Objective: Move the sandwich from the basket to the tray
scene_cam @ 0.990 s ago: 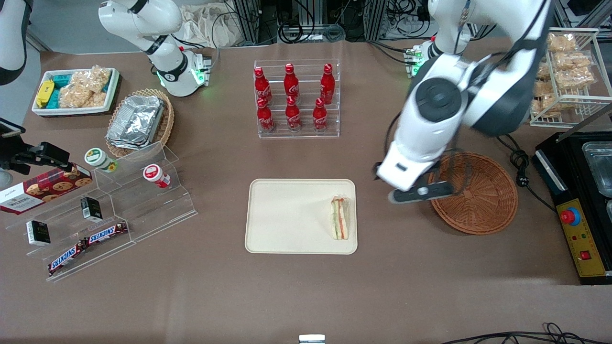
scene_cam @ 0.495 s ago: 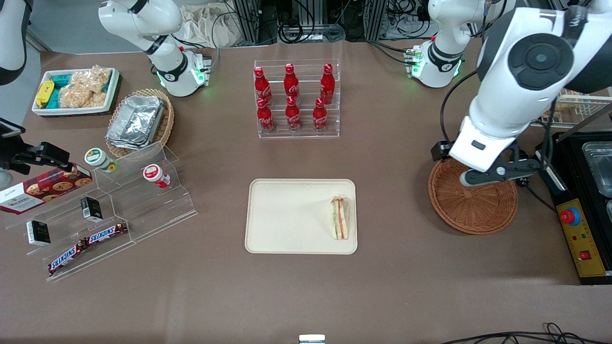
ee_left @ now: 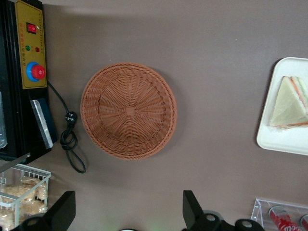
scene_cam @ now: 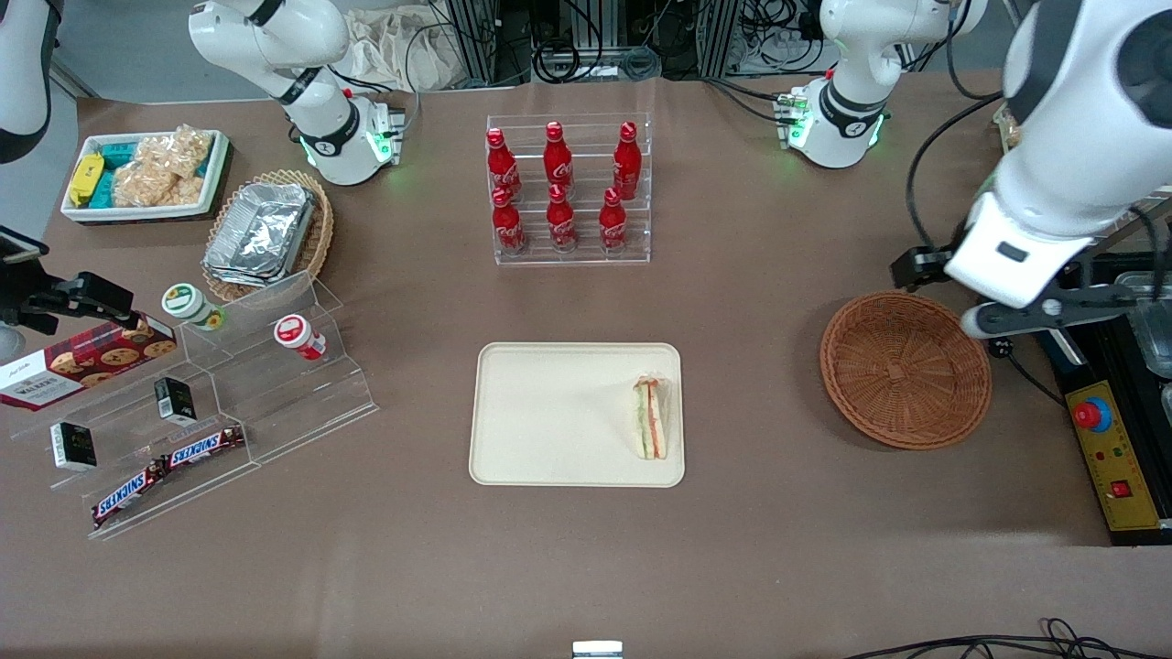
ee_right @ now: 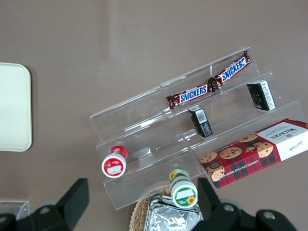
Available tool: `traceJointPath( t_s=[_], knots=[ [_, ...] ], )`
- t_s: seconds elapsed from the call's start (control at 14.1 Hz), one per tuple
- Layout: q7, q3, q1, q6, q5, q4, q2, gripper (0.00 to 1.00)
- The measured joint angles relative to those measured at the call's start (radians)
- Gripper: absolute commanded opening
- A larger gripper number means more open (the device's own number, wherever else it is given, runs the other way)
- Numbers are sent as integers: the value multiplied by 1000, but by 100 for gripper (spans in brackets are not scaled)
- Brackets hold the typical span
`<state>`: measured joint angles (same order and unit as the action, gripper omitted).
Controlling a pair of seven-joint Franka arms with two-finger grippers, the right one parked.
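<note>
Front view showed the sandwich (scene_cam: 651,418) lying on the tray (scene_cam: 549,421), against the tray's edge nearest the basket (scene_cam: 905,369), near the counter's middle. The basket sat bare toward the working arm's end of the counter, apart from the tray. The gripper (scene_cam: 1053,316) hung above the counter at the basket's rim, on the side toward the black control box (scene_cam: 1112,439). In the left wrist view its fingers (ee_left: 62,211) stood wide apart, holding nothing, with the basket (ee_left: 128,110) and sandwich (ee_left: 290,102) both visible.
</note>
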<state>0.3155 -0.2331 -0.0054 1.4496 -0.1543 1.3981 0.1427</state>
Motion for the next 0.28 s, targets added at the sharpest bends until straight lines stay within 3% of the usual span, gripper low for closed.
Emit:
traceJointPath(
  t_s=[0.28],
  knots=[
    [-183,222,-60,-32,72,0,-49,100]
  ],
)
